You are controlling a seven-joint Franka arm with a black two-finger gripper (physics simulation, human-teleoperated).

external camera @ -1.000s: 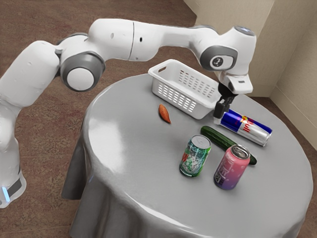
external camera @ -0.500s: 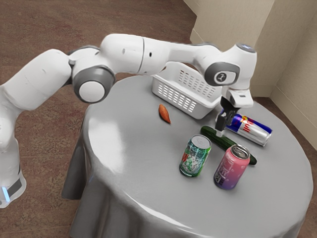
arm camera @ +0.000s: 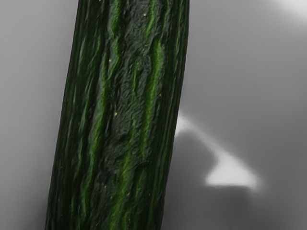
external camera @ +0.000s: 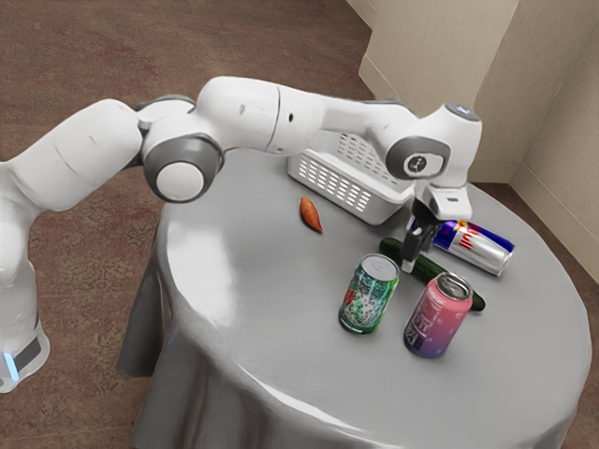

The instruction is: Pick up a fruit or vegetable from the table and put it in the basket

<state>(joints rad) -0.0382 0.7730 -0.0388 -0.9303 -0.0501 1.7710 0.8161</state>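
the worktop [external camera: 253, 318] is covered in smooth grey cloth, by which glossy highlights are given back. the basket [external camera: 332, 187] is seen as smooth white plastic. glossy printed metal is shown by the green can [external camera: 370, 295], the pink can [external camera: 438, 318] and the blue and silver can [external camera: 479, 247]. the cucumber [arm camera: 120, 115] is marked by rough, ridged skin with a faint sheen. the arm [external camera: 243, 108] is cased in smooth, softly shining white shells. the floor [external camera: 75, 56] is given a rough, matt look.
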